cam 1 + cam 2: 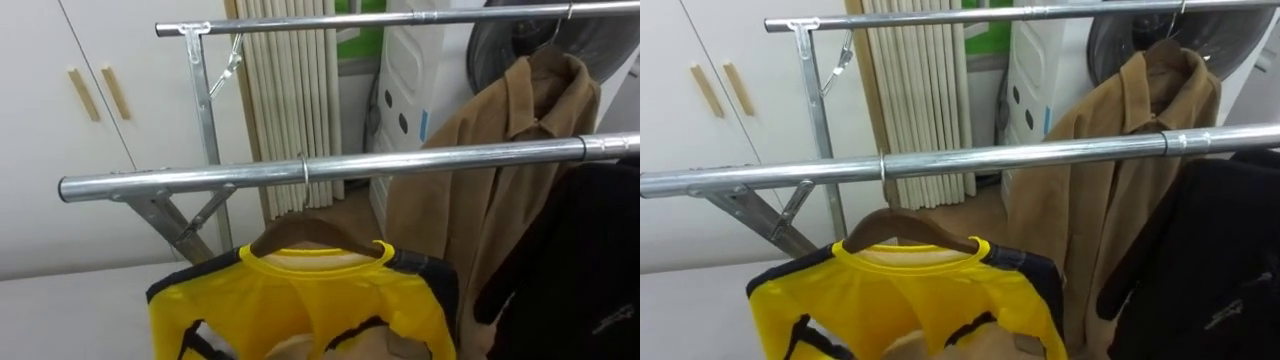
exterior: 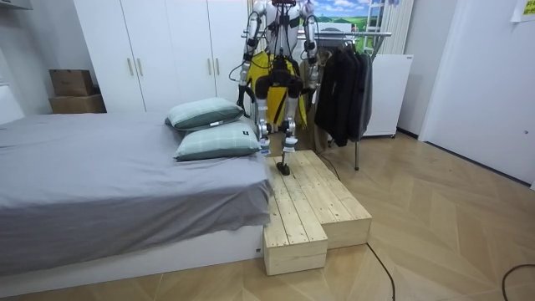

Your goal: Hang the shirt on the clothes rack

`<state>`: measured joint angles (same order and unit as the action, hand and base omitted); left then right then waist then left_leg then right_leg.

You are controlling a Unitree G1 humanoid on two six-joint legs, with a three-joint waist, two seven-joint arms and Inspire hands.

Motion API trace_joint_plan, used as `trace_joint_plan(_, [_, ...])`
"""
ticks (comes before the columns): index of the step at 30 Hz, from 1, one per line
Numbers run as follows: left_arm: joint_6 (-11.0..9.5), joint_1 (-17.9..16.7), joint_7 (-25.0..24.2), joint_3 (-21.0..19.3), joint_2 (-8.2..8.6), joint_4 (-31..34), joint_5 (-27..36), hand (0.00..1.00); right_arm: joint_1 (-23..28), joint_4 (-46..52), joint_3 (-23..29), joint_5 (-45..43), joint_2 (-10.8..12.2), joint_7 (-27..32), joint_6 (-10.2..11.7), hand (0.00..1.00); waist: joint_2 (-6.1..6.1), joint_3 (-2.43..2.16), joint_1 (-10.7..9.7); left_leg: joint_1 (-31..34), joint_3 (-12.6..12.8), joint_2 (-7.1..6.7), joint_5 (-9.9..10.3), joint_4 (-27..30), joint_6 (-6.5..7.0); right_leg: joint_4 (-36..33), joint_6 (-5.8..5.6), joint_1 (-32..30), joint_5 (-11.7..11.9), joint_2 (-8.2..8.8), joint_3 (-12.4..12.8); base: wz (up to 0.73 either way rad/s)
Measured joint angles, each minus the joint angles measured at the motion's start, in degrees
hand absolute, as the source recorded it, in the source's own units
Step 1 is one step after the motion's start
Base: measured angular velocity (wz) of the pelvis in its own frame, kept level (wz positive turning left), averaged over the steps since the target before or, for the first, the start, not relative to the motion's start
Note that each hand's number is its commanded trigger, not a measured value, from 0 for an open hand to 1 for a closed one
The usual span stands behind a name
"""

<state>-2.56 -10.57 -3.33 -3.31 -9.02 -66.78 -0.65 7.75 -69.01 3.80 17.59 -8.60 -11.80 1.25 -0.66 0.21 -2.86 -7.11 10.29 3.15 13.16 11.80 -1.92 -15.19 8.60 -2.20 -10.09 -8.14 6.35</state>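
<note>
Yellow shirt [image 1: 300,310] on hanger [image 1: 300,236] on near rail [image 1: 420,159]; left robot hand open, right hand state unclear

1. The near rail [image 1: 420,158] is bare from the hanger hook [image 1: 304,172] toward 3 o'clock.
2. A black garment [image 1: 585,260] blocks 4 o'clock, and a brown coat [image 1: 470,180] hangs behind at 2.
3. Diagonal braces [image 1: 170,220] crowd 9 o'clock.

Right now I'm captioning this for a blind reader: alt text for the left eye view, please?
A yellow shirt on a wooden hanger hangs from the front rail, hook over the bar. To its right, a brown coat hangs from the back rail, with a black garment nearer the camera.
</note>
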Motion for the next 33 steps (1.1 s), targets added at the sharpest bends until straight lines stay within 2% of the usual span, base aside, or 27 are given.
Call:
trace_joint_plan(2, [-0.2, 0.5, 0.4, 0.1, 0.12, 0.2, 0.1, 0.00, -1.0, 0.3, -1.0, -0.2, -0.2, 0.0, 0.0, 0.00, -0.12, 0.03, 0.2, 1.5, 0.1, 0.01, 0.1, 1.2, -0.07, -0.8, 0.13, -1.0, -0.3, 0.36, -1.0, 0.30])
trace_joint_plan(3, [-0.3, 0.9, 0.6, 0.1, 0.27, 0.1, 0.2, 0.00, -2.0, 0.3, -1.4, -1.2, -0.3, 0.0, 0.0, 0.00, -0.77, -0.10, 0.1, 2.8, 0.0, 0.07, 0.1, 2.4, -0.13, -1.0, 0.32, -1.6, -0.4, 0.68, -2.1, 0.45])
trace_joint_plan(6, [-1.0, 2.2, 0.7, 0.3, 0.48, 0.2, 0.5, 0.00, -5.4, 0.2, -4.0, -4.4, -1.2, -0.1, 0.1, 0.00, -1.13, 0.49, 0.3, 7.4, -0.1, 0.02, 0.1, 5.9, -0.13, -3.1, 0.59, -4.4, -1.1, 2.02, -5.7, 0.60])
trace_joint_plan(8, [-1.7, 2.3, 0.7, 0.2, 1.03, 0.4, 0.4, 0.00, -7.4, 0.1, -5.6, -6.8, -1.4, -0.6, 0.1, 0.00, -2.09, 0.38, 0.9, 9.3, -0.3, 0.15, 0.1, 6.2, -0.15, -3.8, 0.83, -5.6, -1.2, 2.60, -8.5, 0.72])
trace_joint_plan(10, [-1.8, 2.7, 0.4, 0.3, 1.55, 1.7, 0.3, 0.00, -9.4, 0.0, -7.6, -8.7, -1.7, -1.4, 0.1, 0.00, -2.73, 0.51, 1.8, 12.5, -1.0, 0.20, -0.5, 7.2, -1.00, -4.9, 1.48, -7.7, -1.8, 4.24, -14.1, 1.12])
trace_joint_plan(11, [-1.8, 2.8, 0.3, 0.2, 1.75, 2.0, -0.1, 0.00, -9.8, 0.0, -7.7, -9.3, -1.8, -1.7, 0.1, 0.00, -2.95, 0.59, 2.0, 13.3, -1.0, 0.34, -0.7, 7.4, -1.29, -4.8, 1.57, -7.9, -1.9, 4.71, -15.8, 1.41])
trace_joint_plan(12, [-1.7, 3.1, 0.0, 0.1, 1.92, 2.6, -0.9, 0.00, -10.2, -0.2, -8.2, -10.0, -2.0, -2.0, 0.1, 0.00, -3.01, 0.67, 2.0, 14.7, 0.6, 0.79, -1.0, 8.4, -1.51, -4.8, 1.94, -8.2, -2.4, 5.88, -19.6, 1.56])
trace_joint_plan(13, [-1.7, 3.4, -0.2, 0.2, 1.84, 2.7, -1.2, 0.00, -10.1, -0.2, -9.0, -9.8, -2.4, -2.0, 0.0, 0.00, -3.07, 0.63, 3.0, 15.4, 4.0, 1.72, -0.9, 11.1, -1.29, -5.2, 2.01, -8.2, -3.2, 7.24, -23.3, 1.61])
trace_joint_plan(14, [-1.7, 3.6, -0.2, 0.2, 1.73, 2.7, -1.2, 0.00, -10.1, -0.3, -9.2, -9.8, -2.4, -2.0, -0.1, 0.00, -2.89, 0.66, 3.3, 15.5, 5.7, 2.18, -0.7, 12.9, -1.10, -5.7, 1.94, -8.2, -3.7, 8.12, -25.3, 1.81])
trace_joint_plan(16, [-1.3, 3.7, -0.2, 0.1, 0.52, 2.6, -1.1, 0.00, -10.1, -0.6, -8.4, -8.9, -2.6, -1.9, -0.9, 0.00, -2.41, 0.66, 3.1, 14.5, 13.0, 4.92, 0.6, 20.2, 0.54, -7.6, 1.22, -7.8, -5.6, 11.31, -33.5, 1.98])
trace_joint_plan(17, [-1.2, 3.6, -0.3, 0.0, 0.32, 2.6, -1.1, 0.00, -10.0, -0.7, -7.5, -8.9, -2.6, -1.9, -1.1, 0.00, -2.22, 0.56, 3.2, 14.0, 14.7, 5.63, 1.0, 22.0, 1.11, -8.4, 1.09, -7.5, -6.1, 12.27, -35.7, 2.06])
trace_joint_plan(18, [-1.1, 3.4, -0.8, -0.1, 0.37, 2.7, -1.3, 0.00, -9.4, -0.8, -5.6, -8.8, -2.8, -1.5, -1.6, 0.00, -1.96, 0.57, 3.0, 12.3, 17.9, 7.01, 1.3, 24.2, 1.52, -9.6, 0.59, -7.1, -6.8, 14.14, -40.1, 2.12])
trace_joint_plan(19, [-0.9, 3.4, -0.8, -0.3, 0.39, 2.7, -1.3, 0.00, -8.7, -0.9, -4.1, -8.5, -3.0, -1.3, -2.0, 0.00, -1.57, 0.45, 3.0, 10.2, 19.7, 7.34, 1.8, 24.0, 1.78, -10.7, -0.88, -6.9, -7.7, 15.59, -43.9, 2.16])
trace_joint_plan(20, [-0.6, 3.3, -0.8, -0.5, 0.37, 2.6, -1.3, 0.00, -8.4, -1.1, -3.6, -8.1, -3.1, -1.4, -2.2, 0.00, -1.27, 0.40, 3.0, 9.0, 20.7, 7.32, 2.3, 23.3, 1.93, -11.4, -2.19, -6.8, -8.5, 16.38, -46.0, 1.95])
trace_joint_plan(21, [0.1, 2.9, -0.8, -1.2, 0.27, 2.5, -1.2, 0.00, -8.0, -2.0, -2.6, -7.2, -3.3, -1.4, -2.3, 0.00, -0.60, 0.35, 3.1, 6.5, 22.8, 6.62, 3.7, 19.9, 1.72, -13.0, -3.93, -7.0, -9.4, 17.86, -49.3, 1.72])
trace_joint_plan(22, [0.7, 2.3, -0.8, -1.2, 0.09, 2.6, -1.2, 0.00, -7.6, -2.3, -2.4, -6.0, -3.5, -1.4, -2.7, 0.00, -0.29, 0.26, 3.3, 4.2, 23.7, 5.31, 6.0, 15.0, 1.65, -14.2, -4.78, -7.5, -9.6, 18.20, -51.1, 1.54])
trace_joint_plan(23, [1.0, 2.2, -0.8, -1.2, 0.04, 2.6, -1.2, 0.00, -7.5, -2.3, -2.4, -5.6, -3.6, -1.4, -2.8, 0.00, -0.30, 0.14, 3.3, 3.6, 24.3, 5.01, 7.3, 12.9, 1.57, -15.0, -5.38, -8.1, -9.6, 18.24, -51.6, 1.35])
trace_joint_plan(24, [2.0, 2.0, -0.7, -1.4, -0.52, 2.6, -1.0, 0.00, -7.1, -2.3, -2.3, -4.2, -3.0, -1.2, -3.3, 0.00, 0.65, -0.23, 4.0, 3.6, 25.2, 5.09, 9.5, 10.2, -1.47, -17.8, -6.21, -9.7, -9.3, 19.50, -52.0, 0.99])
trace_joint_plan(25, [2.7, 1.6, -0.5, -2.3, -0.97, 2.3, 0.6, 0.00, -6.5, -2.4, -2.5, -2.7, -2.7, -1.6, -4.0, 0.00, 1.83, -0.53, 5.1, 4.0, 24.9, 5.58, 9.5, 9.7, -1.39, -18.4, -6.67, -9.9, -7.9, 20.43, -52.2, 0.96])
trace_joint_plan(26, [2.9, 1.5, -0.6, -2.3, -0.99, 2.0, 1.1, 0.00, -6.0, -2.4, -2.5, -1.8, -2.7, -1.8, -4.0, 0.00, 1.34, -0.66, 5.0, 4.2, 24.2, 6.05, 9.4, 9.7, -1.17, -18.3, -6.82, -9.4, -7.0, 20.47, -52.2, 1.06])
trace_joint_plan(27, [3.0, 1.5, -0.6, -2.3, -1.20, 1.9, 1.1, 0.00, -4.4, -2.4, -2.3, -0.9, -2.8, -2.1, -3.9, 0.00, 1.39, -1.07, 4.4, 3.9, 23.3, 6.46, 8.3, 9.1, -0.75, -18.2, -5.53, -8.2, -5.3, 21.18, -52.4, 1.34])
trace_joint_plan(28, [3.0, 1.9, -0.6, -2.2, -1.23, 1.9, 1.1, 0.00, -3.5, -2.4, -1.6, 0.1, -2.8, -2.1, -4.0, 0.00, 1.86, -0.98, 4.1, 3.0, 23.3, 6.28, 7.1, 8.5, -0.96, -17.8, -4.76, -6.7, -4.8, 22.05, -52.6, 1.26])
trace_joint_plan(29, [3.0, 1.9, -0.6, -2.2, -1.09, 1.9, 1.1, 0.00, -3.4, -2.4, -1.3, 0.1, -2.9, -2.1, -4.0, 0.00, 2.12, -0.82, 4.3, 2.6, 23.2, 5.99, 6.9, 8.3, -0.78, -17.4, -4.75, -6.1, -4.6, 22.24, -52.3, 0.84])
trace_joint_plan(30, [3.0, 1.6, -0.6, -2.2, -0.76, 1.8, 1.1, 0.00, -3.3, -2.6, -1.3, 0.1, -3.0, -1.9, -4.0, 0.00, 1.71, -0.82, 4.5, 2.4, 22.1, 5.34, 6.7, 7.9, -0.18, -16.9, -5.41, -5.5, -3.9, 22.36, -51.0, 0.60])
trace_joint_plan(31, [3.2, 1.7, -0.6, -2.2, -0.70, 1.4, 1.4, 0.00, -3.4, -2.5, -1.4, 0.4, -3.0, -1.8, -4.0, 0.00, 1.43, -0.69, 4.3, 2.6, 20.6, 4.96, 6.7, 7.8, 0.61, -16.5, -6.42, -4.8, -3.2, 22.17, -48.5, 0.63])
trace_joint_plan(32, [3.4, 1.7, -0.5, -2.2, -0.70, 1.3, 1.7, 0.00, -3.3, -2.5, -1.3, 0.4, -2.8, -1.6, -4.0, 0.00, 1.46, -0.70, 4.2, 2.7, 19.8, 4.72, 6.6, 7.7, 0.76, -16.4, -6.92, -4.6, -2.9, 22.02, -47.1, 0.74])
trace_joint_plan(33, [3.5, 1.4, -0.2, -2.2, -0.65, 1.3, 2.7, 0.00, -3.0, -2.5, -1.2, 0.5, -2.5, -1.2, -4.1, 0.00, 1.63, -0.70, 4.0, 2.8, 18.1, 4.07, 6.5, 7.6, 1.28, -16.4, -7.63, -4.4, -2.4, 22.04, -44.0, 0.73])
